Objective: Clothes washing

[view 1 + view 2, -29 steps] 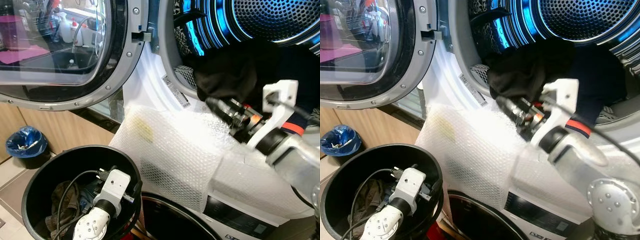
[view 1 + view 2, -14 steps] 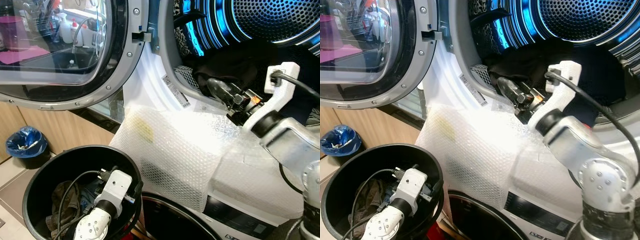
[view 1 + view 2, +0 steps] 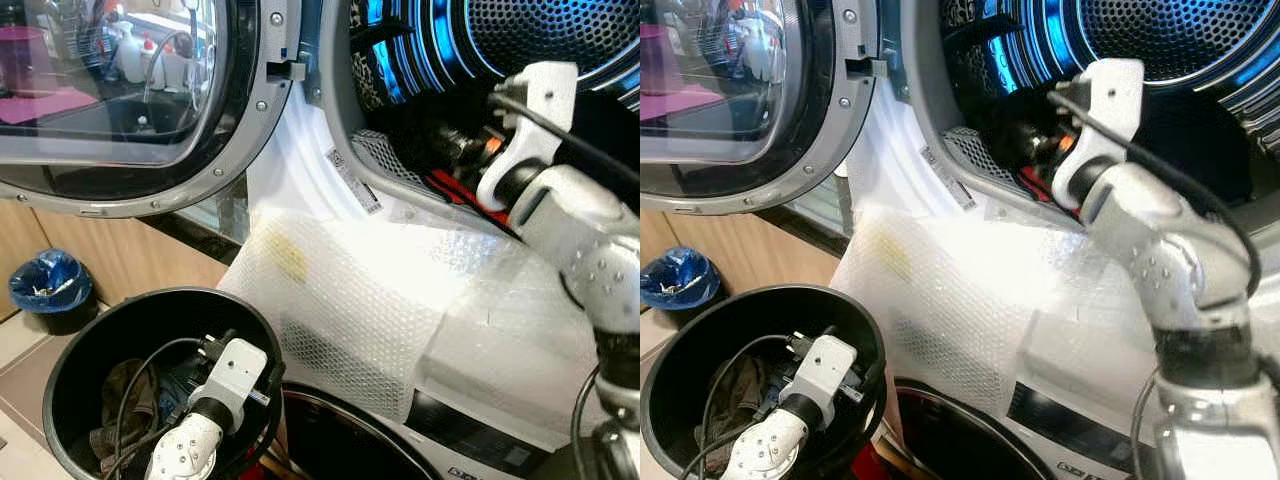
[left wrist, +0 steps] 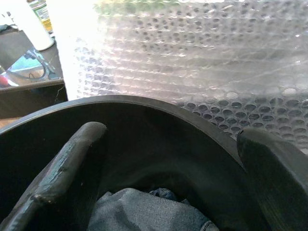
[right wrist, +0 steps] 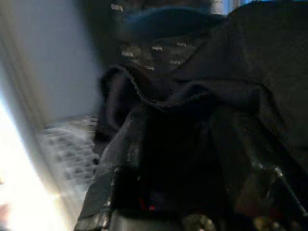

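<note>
- Because the load has to end up in the drum (image 3: 560, 40), the dark garment (image 5: 226, 72) lies just ahead of the right end effector (image 3: 450, 150), bunched at the lower front of the drum mouth beside the perforated grille.
- As the right wrist view has it, the two black fingers (image 5: 120, 163) sit on either side of a dark fold that fills the space between them; whether they pinch it or merely rest in it I cannot tell, since cloth and fingers are equally dark and the picture is blurred.
- Reaching in with the wrist angled over the sill keeps the silver arm clear of the door rim, which probably explains its high, bent posture.
- Below that end effector, bubble wrap (image 3: 350, 300) is draped over the machine's front, seemingly as padding where arm and cloth pass.
- Down in the black bucket (image 3: 70, 350), the left end effector (image 4: 168, 187) hangs with its fingers (image 4: 62, 178) spread wide, and grey cloth (image 4: 144, 211) lies between and just beyond them, untouched; likely the next piece to lift.
- Well to the side of the right end effector, the washer door (image 3: 130, 100) stands swung open, leaving the mouth free.
</note>
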Tool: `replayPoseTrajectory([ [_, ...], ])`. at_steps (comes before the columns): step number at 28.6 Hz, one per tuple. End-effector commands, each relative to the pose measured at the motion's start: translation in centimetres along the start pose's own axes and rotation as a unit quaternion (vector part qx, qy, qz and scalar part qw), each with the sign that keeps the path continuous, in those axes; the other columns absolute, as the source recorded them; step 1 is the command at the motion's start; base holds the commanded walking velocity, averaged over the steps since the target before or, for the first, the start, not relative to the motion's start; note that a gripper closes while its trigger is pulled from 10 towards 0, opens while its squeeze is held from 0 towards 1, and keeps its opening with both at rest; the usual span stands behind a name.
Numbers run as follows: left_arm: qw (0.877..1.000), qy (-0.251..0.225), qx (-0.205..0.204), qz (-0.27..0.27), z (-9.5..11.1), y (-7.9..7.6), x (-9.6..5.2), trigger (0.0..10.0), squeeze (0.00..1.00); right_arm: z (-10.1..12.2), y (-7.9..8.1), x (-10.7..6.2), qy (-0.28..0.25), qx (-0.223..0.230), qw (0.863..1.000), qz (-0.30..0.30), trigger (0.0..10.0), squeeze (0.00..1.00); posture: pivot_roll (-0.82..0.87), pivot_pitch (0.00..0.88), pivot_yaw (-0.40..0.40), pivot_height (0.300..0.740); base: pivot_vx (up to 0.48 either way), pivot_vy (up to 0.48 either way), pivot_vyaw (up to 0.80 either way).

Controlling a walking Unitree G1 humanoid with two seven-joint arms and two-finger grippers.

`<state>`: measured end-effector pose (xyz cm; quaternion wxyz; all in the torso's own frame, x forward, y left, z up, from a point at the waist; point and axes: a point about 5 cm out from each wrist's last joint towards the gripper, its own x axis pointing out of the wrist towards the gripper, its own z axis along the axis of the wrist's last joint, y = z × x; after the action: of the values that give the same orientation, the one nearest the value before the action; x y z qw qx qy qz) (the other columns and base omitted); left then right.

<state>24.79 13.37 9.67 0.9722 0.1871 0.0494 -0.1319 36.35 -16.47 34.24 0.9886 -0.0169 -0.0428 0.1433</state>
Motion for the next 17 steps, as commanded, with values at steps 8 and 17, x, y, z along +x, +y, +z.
replayPoseTrajectory([
  [8,0.999,0.01,0.027,-0.019,0.4,-0.4,-0.3,10.0,0.0,0.7,-4.2,2.1,0.033,-0.061,0.994,-0.086,10.0,0.0,0.04,0.077,-0.118,0.74,0.0,0.0,0.0],
  [17,0.999,0.015,0.035,-0.017,0.6,-0.1,-0.5,10.0,0.0,-0.4,-6.7,3.2,0.069,-0.082,0.983,-0.151,10.0,0.0,0.08,0.064,-0.121,0.74,0.0,0.0,0.0],
])
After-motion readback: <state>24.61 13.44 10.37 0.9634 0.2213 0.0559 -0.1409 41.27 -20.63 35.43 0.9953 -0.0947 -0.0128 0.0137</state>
